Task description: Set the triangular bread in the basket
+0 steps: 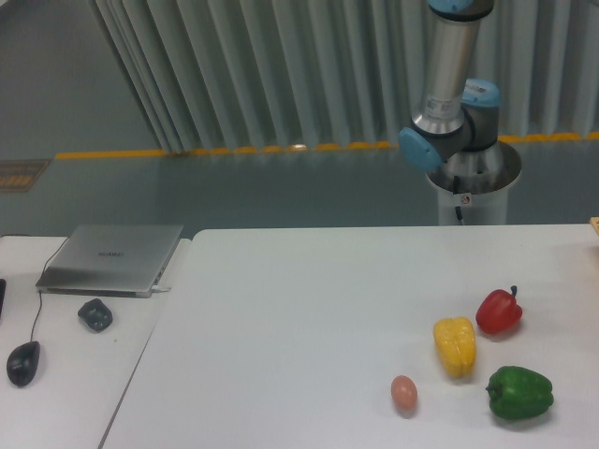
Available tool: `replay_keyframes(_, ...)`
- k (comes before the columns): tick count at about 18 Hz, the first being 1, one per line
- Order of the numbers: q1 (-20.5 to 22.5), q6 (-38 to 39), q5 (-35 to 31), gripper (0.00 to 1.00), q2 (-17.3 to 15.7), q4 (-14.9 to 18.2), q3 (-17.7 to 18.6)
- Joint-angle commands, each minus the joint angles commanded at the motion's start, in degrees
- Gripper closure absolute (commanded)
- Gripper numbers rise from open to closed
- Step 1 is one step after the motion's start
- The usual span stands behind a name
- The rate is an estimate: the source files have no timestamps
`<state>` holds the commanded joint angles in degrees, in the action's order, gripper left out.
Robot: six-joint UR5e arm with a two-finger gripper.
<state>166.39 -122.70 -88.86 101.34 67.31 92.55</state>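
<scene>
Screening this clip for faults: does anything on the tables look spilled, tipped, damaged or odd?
Nothing stands out. The red bell pepper, yellow bell pepper, green bell pepper and pinkish egg look intact; the closed silver laptop lies flat.
</scene>
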Motion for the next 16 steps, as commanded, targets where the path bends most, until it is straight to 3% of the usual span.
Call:
replay_keyframes(5, -5.5, 1.4, 0.1, 0.0, -1.8, 7.6, -2.3)
replay_keyframes(12, -14.9, 16.0, -0.6, 0.0, -1.1, 7.4, -2.5)
replay_keyframes(16, -15.5, 17.1, -0.6, 0.0, 0.8, 7.3, -2.8)
